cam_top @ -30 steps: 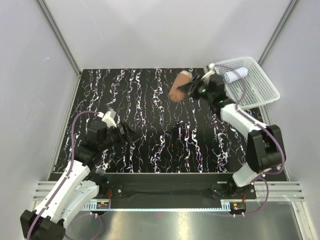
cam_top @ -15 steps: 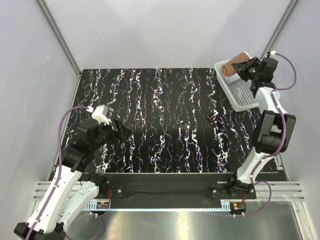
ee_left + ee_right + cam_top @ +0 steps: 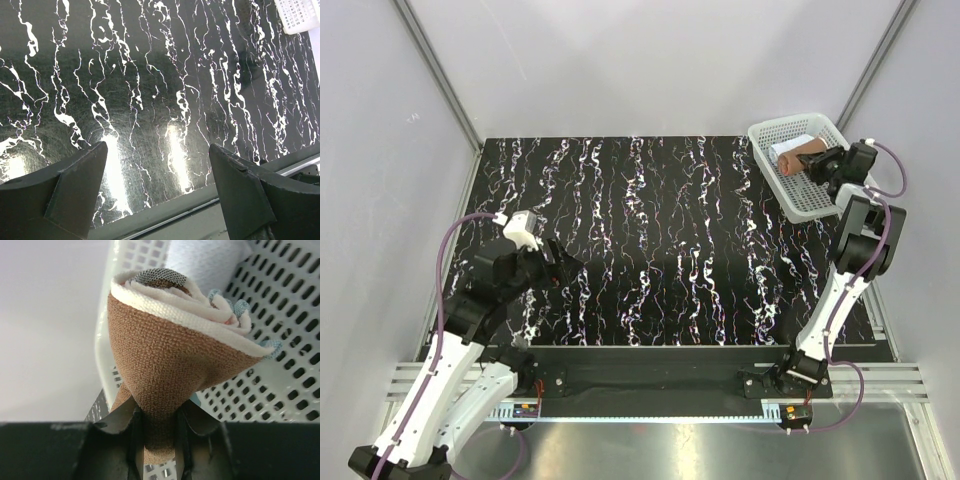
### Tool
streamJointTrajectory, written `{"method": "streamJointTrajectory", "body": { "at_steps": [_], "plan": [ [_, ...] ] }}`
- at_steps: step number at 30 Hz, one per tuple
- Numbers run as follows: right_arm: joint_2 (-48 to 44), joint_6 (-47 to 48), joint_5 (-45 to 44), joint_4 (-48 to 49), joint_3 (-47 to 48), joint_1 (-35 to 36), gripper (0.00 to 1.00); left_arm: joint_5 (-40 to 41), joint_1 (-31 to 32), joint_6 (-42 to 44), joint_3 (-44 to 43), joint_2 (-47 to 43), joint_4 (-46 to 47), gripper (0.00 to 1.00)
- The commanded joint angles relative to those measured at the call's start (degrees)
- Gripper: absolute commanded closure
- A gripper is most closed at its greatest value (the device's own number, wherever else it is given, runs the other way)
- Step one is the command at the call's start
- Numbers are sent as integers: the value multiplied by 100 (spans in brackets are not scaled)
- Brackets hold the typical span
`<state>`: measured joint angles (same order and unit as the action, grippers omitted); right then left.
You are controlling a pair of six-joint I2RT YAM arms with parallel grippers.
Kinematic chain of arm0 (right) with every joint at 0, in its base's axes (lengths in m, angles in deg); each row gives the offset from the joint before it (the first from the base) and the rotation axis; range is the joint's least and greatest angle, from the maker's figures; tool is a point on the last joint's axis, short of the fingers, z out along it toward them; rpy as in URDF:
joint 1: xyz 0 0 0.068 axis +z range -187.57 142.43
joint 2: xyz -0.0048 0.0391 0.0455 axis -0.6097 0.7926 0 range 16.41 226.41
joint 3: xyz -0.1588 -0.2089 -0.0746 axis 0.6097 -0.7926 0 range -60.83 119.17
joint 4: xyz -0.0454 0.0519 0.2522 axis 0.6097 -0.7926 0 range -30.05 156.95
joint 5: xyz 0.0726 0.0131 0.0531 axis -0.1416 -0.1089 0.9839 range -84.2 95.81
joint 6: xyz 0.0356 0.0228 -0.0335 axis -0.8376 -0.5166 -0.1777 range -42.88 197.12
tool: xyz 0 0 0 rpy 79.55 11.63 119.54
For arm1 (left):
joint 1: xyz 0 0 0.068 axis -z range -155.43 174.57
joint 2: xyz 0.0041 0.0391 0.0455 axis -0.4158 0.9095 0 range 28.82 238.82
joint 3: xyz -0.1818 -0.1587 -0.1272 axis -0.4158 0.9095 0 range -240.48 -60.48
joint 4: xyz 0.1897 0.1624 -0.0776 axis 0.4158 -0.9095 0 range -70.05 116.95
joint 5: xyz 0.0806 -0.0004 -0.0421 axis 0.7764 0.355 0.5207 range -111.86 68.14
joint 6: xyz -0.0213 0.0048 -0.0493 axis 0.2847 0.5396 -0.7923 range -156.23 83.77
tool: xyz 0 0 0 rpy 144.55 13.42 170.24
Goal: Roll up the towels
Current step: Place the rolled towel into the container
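Black marbled table (image 3: 650, 230): right jaws clamp brown towel (image 3: 170, 365) over basket (image 3: 300, 365) holding white towel (image 3: 205, 260); left jaws apart

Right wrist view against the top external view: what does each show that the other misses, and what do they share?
Only the right wrist: the spiral end of the rolled towel, white layers and teal edging inside brown, pinched low by the right claw. Only the top external: the left claw, open and empty above the marbled table. Both: that roll over the mesh basket, the white towel inside it.
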<state>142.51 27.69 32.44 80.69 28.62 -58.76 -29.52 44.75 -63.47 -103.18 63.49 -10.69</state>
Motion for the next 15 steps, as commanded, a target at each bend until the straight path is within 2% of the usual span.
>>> {"method": "streamJointTrajectory", "body": {
  "at_steps": [1,6,15],
  "plan": [
    [221,-6,70,463,441,-34,89,72,3,105,-19,31,205,12],
    [520,65,-123,367,459,-96,89,81,-15,114,-19,39,205,12],
    [1135,179,-475,-837,1100,-122,81,54,-41,114,-2,66,223,12]
  ]
}}
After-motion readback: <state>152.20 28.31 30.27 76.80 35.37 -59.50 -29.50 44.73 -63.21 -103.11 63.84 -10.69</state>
